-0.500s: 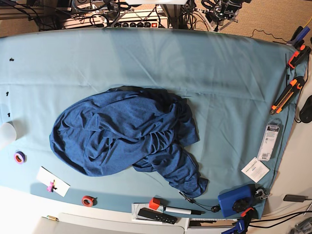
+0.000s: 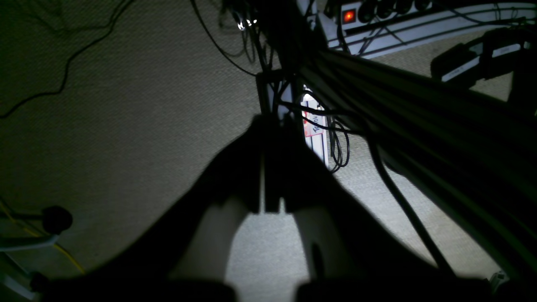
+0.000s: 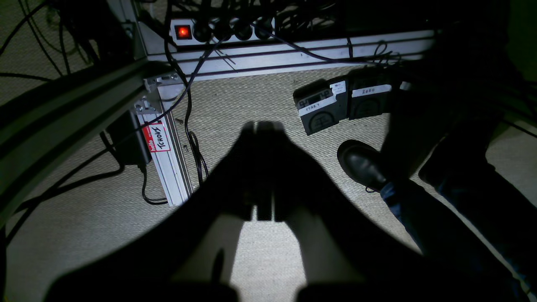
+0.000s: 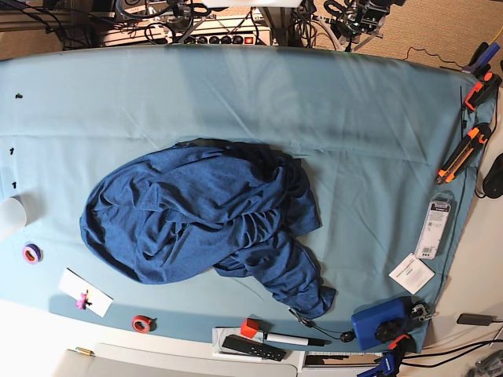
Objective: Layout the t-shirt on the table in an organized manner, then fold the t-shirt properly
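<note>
Both hands [image 2: 270, 121] [image 3: 263, 128] hang shut, gripping nothing.

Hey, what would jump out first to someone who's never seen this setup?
Probably the crumpled dark blue t-shirt, heaped left of center on the light teal table in the base view. Next, perhaps the orange-and-black cutter near that view's right edge, and the glowing red switch at the right wrist view's top.

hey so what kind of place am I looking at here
Probably a robotics lab or workshop. A cloth-covered table holds a crumpled t-shirt with utility knives near its edge, and below the robot's arms there's a metal frame with loose cables.
</note>
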Action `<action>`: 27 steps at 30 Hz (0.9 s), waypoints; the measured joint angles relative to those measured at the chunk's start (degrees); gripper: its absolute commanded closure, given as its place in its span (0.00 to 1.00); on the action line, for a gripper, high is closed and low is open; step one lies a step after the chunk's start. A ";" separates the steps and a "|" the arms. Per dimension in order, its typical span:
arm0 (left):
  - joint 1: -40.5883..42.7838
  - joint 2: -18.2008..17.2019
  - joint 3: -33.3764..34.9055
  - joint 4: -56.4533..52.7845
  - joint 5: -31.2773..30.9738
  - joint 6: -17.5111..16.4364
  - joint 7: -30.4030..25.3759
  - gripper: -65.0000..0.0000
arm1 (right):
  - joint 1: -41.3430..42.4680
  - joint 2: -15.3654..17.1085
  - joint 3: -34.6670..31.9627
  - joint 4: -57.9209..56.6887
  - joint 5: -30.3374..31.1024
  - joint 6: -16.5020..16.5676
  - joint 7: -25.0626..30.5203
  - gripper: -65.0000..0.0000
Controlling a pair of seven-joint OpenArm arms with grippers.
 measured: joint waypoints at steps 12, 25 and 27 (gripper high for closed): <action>7.06 -1.55 -0.02 8.70 -0.59 1.77 0.57 1.00 | -5.07 1.31 0.00 3.98 -0.13 0.66 3.28 1.00; 24.55 -7.54 0.00 35.32 -7.26 -2.71 8.37 1.00 | -25.24 6.69 -0.24 34.49 -0.22 0.59 1.90 1.00; 27.71 -9.31 -0.02 41.05 -7.52 -4.15 9.20 1.00 | -29.05 7.76 -0.31 40.59 -0.22 0.48 1.20 1.00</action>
